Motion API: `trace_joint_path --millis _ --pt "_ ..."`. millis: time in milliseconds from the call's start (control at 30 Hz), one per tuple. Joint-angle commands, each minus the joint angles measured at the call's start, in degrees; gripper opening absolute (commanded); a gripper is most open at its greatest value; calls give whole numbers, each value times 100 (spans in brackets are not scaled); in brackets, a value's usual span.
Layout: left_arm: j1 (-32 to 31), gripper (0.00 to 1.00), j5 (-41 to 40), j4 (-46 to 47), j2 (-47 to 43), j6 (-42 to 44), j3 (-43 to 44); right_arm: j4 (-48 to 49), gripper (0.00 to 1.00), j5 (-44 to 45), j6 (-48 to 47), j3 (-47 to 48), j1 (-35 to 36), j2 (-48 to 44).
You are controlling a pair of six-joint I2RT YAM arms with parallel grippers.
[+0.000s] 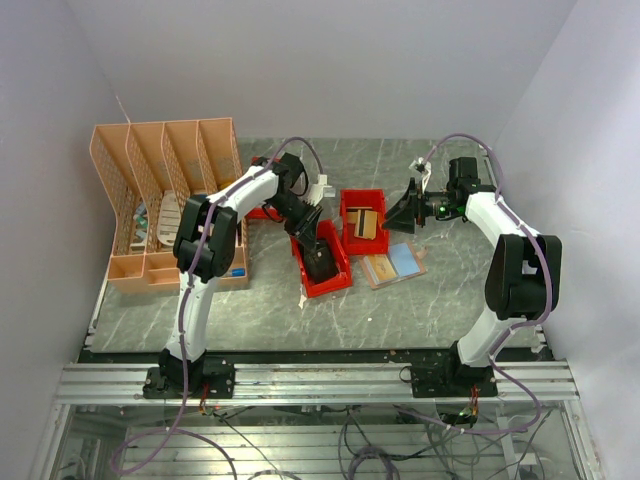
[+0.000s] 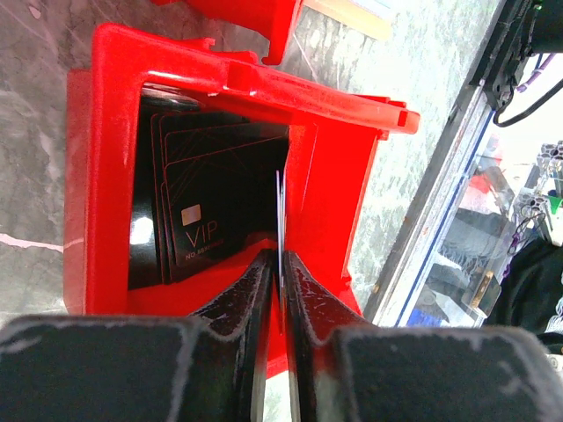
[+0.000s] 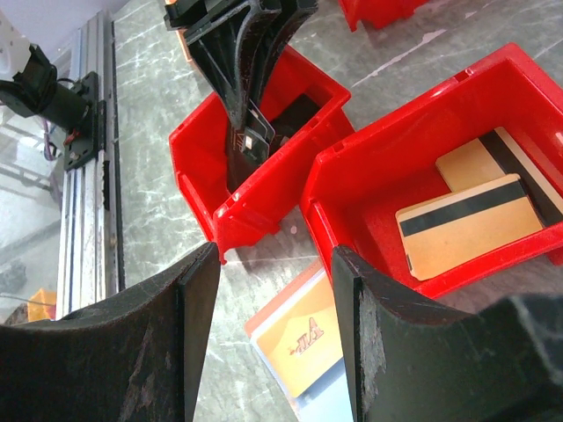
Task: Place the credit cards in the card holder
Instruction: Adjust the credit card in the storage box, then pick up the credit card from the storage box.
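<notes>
Left pincer (image 2: 280, 264): clenched on a dark card (image 3: 256, 141), inside a red bin (image 2: 97, 176).
Right pincer (image 3: 274, 255): released, hovering over the desk (image 3: 149, 114).
Tan cards (image 3: 466, 220): in second bin (image 3: 369, 167).
Holder (image 1: 380, 270): flat on desk, beside second bin.

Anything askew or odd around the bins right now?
The red bin that the left pincer reaches into, pinching a card, sits skewed, at an angle to the neighbouring red bin. Nothing looks spilled.
</notes>
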Motion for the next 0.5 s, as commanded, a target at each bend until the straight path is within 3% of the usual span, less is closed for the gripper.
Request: trace_joint_path --millis 0,467 --pt "44 21 222 -34 -19 6 77 -56 54 -121 -97 153 -44 50" --pt "112 21 225 -45 3 -6 101 -120 54 -125 -165 177 -37 71"
